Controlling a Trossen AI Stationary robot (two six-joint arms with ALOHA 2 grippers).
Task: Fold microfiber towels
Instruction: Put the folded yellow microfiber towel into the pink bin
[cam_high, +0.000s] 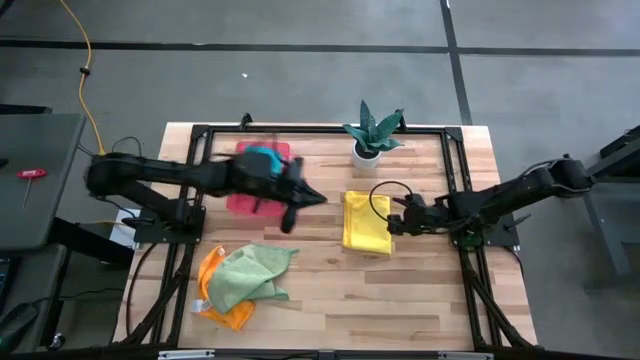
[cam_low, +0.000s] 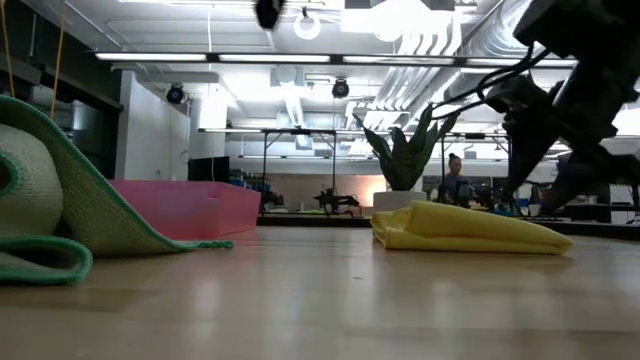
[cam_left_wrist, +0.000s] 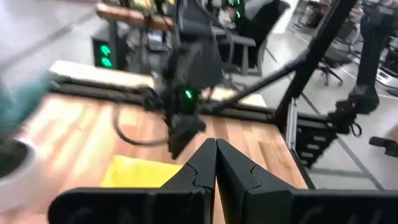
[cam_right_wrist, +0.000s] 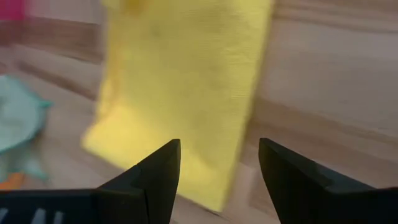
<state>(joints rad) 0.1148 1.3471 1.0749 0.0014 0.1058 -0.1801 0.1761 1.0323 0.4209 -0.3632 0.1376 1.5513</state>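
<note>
We see the right gripper (cam_right_wrist: 217, 165) hanging with its fingers (cam_right_wrist: 163, 167) partly open and nothing between them. Just ahead of those fingertips lies a folded yellow towel (cam_high: 366, 222), flat on the wooden surface (cam_high: 400, 300) and not touched by them. The left gripper (cam_left_wrist: 216, 163) has its fingers pressed together, empty, raised above the surface; the yellow towel lies ahead of and below its tips, and the right arm shows beyond it. Behind the left fingers sits a pink tray (cam_high: 245, 196) with a teal towel (cam_high: 262, 157) in it. Well off to the side of both sets of fingers, near the front edge, a light green towel (cam_high: 245, 275) lies crumpled over an orange towel (cam_high: 222, 300), partly covering it. A potted plant (cam_high: 372, 135) stands near the far edge of the surface, beyond the yellow towel.
</note>
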